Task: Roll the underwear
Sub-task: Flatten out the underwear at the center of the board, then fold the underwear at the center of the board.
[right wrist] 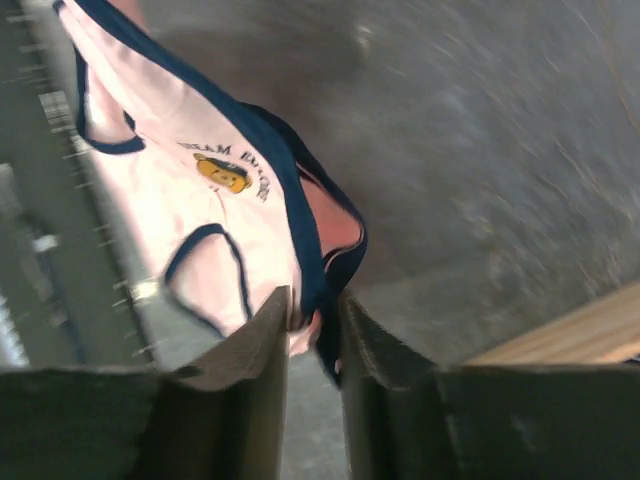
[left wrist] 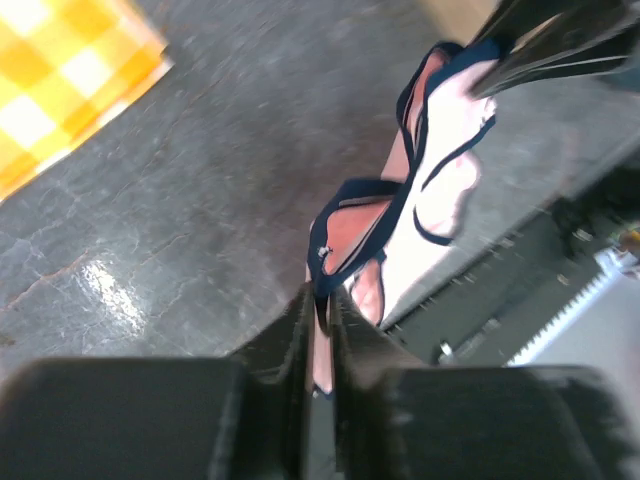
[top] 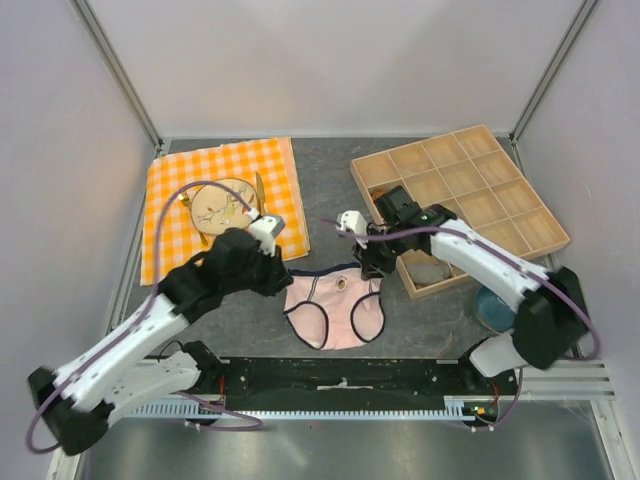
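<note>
Between both arms, over the dark grey tabletop (top: 330,190), I note the pale pink fabric underwear w/ navy edging (top: 335,310), waistband axis running left-right; left gripper (left wrist: 320,300) pinched shut on one corner, right gripper (right wrist: 312,300) narrow round the opp. corner, grip there I cannot tell.

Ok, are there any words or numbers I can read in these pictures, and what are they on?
"DREAM" (probably, it is blurry): dark arched letters on the underwear, just above a small yellow picture, in the right wrist view.
The second word there, starting with "B": too blurred to read.
No other words, numbers or signs can be read.
</note>
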Motion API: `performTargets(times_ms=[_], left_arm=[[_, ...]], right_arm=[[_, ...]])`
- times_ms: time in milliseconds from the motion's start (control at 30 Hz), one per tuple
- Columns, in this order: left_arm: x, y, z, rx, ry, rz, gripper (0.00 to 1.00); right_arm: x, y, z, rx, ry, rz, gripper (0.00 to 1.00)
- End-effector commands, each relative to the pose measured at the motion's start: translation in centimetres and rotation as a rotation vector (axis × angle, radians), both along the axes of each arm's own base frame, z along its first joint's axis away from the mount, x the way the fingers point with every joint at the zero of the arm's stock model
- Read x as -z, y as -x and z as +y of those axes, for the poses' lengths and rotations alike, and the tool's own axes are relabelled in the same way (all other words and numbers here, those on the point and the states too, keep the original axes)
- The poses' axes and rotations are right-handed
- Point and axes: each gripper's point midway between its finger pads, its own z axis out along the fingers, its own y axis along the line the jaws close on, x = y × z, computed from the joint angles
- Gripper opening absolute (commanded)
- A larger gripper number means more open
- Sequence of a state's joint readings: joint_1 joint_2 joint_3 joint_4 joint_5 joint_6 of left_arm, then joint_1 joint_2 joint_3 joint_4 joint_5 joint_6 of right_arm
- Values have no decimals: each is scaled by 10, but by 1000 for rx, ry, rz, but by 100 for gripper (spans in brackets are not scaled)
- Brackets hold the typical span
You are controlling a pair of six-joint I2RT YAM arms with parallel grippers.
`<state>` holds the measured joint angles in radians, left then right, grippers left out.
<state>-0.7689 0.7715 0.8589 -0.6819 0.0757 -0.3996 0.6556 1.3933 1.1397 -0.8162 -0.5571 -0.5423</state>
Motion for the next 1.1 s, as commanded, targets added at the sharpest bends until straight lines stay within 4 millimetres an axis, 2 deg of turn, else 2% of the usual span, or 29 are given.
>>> performTargets(times_ms=[0, 33, 67, 100, 167, 233, 267, 300, 333, 400, 433, 467, 500, 533, 567, 633, 667, 700, 800, 867, 933, 1000, 1033, 1067], left_arm=[[80, -85, -1, -185, -101, 116, 26], [88, -99, 4, -226, -117, 123, 32], [89, -115, 7, -249, -123, 103, 43], [93, -132, 13, -294, -148, 110, 46], [78, -149, 16, -330, -153, 54, 52], [59, -153, 19, -340, -140, 0, 57], [52, -152, 20, -338, -133, -16, 59], [48, -149, 21, -333, -131, -22, 60], [36, -142, 20, -311, -99, -41, 60], [40, -125, 17, -261, -75, -13, 60], [33, -111, 8, -202, -20, -3, 60], [44, -98, 8, -177, -9, 31, 60], [46, -92, 6, -163, 13, 42, 60], [49, -83, 2, -148, 48, 65, 60], [56, -72, 5, -146, 68, 76, 60], [59, -65, 1, -154, 134, 92, 61], [67, -60, 3, -162, 137, 107, 61], [69, -60, 3, -170, 144, 114, 61], [78, -64, 8, -217, 125, 130, 61], [82, -70, 9, -241, 114, 130, 62], [95, -74, 9, -252, 85, 161, 62], [99, -81, 5, -252, 79, 168, 62], [113, -83, 4, -253, 50, 202, 62], [113, -89, 0, -246, 52, 197, 62]], right_arm=[[34, -96, -15, 318, 78, -56, 42], [39, -110, -15, 341, 90, -71, 46], [39, -122, -21, 374, 108, -105, 50], [35, -130, -23, 384, 98, -132, 59], [20, -136, -25, 389, 85, -191, 68], [3, -133, -29, 366, 62, -252, 85], [-3, -129, -29, 343, 50, -272, 98], [-7, -118, -24, 260, 14, -276, 98], [-14, -105, -24, 214, -18, -295, 98], [-20, -79, -13, 65, -113, -296, 98], [-12, -62, -15, 40, -144, -286, 98], [-10, -54, -12, 22, -181, -286, 98], [-12, -52, -7, 16, -232, -295, 98], [-3, -31, -3, -62, -277, -255, 98], [1, -25, -1, -86, -293, -233, 98], [6, -16, 3, -144, -303, -182, 91], [8, -12, 4, -158, -301, -154, 86], [10, -7, 3, -162, -293, -116, 79], [9, 1, 8, -188, -315, -69, 74], [11, 3, 7, -183, -312, -62, 73], [13, 2, 6, -174, -304, -60, 74], [14, 1, 6, -169, -296, -57, 73], [14, 1, 6, -169, -296, -56, 73], [14, 1, 5, -169, -296, -55, 73]])
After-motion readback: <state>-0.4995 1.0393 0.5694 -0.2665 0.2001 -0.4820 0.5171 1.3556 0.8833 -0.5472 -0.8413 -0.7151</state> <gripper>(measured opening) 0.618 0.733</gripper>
